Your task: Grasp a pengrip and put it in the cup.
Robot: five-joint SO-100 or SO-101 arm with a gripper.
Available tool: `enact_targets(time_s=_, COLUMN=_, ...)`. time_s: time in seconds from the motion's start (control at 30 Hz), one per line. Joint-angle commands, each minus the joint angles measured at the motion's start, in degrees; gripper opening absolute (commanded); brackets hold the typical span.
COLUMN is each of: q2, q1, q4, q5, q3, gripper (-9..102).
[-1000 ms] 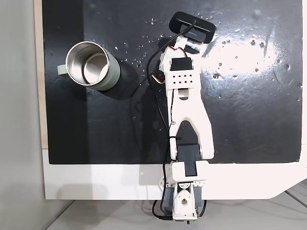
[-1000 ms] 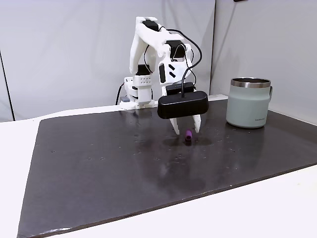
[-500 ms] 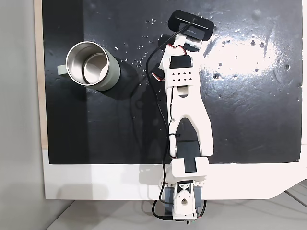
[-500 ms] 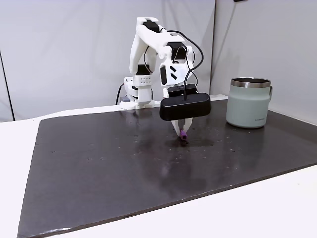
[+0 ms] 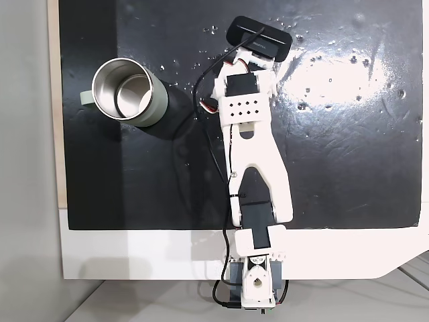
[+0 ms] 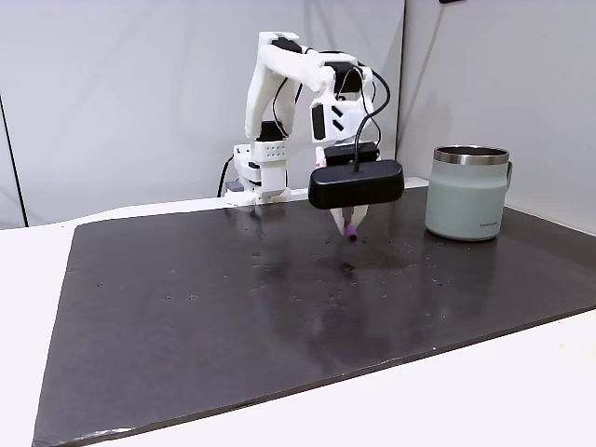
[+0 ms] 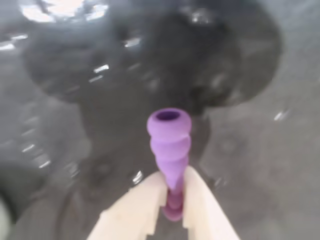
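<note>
Above the dark mat (image 6: 186, 307), my gripper (image 7: 172, 192) pinches only the pengrip's (image 7: 170, 145) tail, so I fear it slipping before the cup (image 6: 466, 196).

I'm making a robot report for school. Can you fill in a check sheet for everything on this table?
Surface: black mat on a white table, shiny, with small specks.
Job's things: purple pen grip pinched at its lower end, lifted off the mat; green cup upright, nothing seen inside, standing apart to the right in the side fixed view.
Clutter: nothing seen.
Gripper: gripper shut on the pen grip, a black camera mounted above it.
Cables: black cable looping beside the arm, off the mat.
Surroundings: plain grey wall behind.
</note>
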Motion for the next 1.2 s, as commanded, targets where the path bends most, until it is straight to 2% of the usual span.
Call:
enact_targets(time_s=0.0, q2=5.89, q1=-3.34, q4=4.48, q5=4.13, q3=-8.00, gripper=0)
enact_targets(time_s=0.33, q2=4.13, q1=-15.29, q4=18.28, q5=18.54, q3=-30.06, gripper=0)
enact_targets(time_s=0.53, q2=-3.52, q1=-23.38, q4=24.26, q5=28.04, q3=-47.11, gripper=0)
enact_targets(time_s=0.77, q2=-24.08, q1=-29.00, q4=35.33, q5=36.39, q3=-82.09, gripper=0)
enact_targets(time_s=1.17, q2=-26.37, q1=-32.34, q4=35.24, q5=39.29, q3=-86.22, gripper=0)
